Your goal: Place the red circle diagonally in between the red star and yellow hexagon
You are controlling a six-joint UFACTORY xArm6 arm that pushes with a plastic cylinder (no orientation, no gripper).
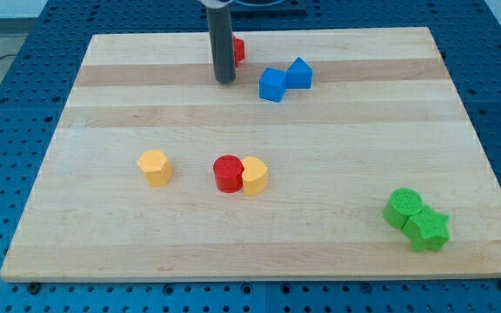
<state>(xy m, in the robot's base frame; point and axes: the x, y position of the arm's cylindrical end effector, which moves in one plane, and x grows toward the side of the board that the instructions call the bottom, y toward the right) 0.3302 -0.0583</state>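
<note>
The red circle (228, 173) sits near the middle of the wooden board (129, 261), touching a yellow block (254, 176) on its right. Another yellow block, roughly hexagonal (155, 167), lies to the view's left of them. A red block (238, 49), mostly hidden behind my rod, sits near the view's top; its shape cannot be made out. My tip (224, 81) rests on the board just below that red block, well above the red circle.
Two blue blocks (273, 84) (299, 73) touch each other right of my tip. Two green blocks (404, 207) (428, 229) touch at the view's lower right. A blue pegboard (7, 104) surrounds the board.
</note>
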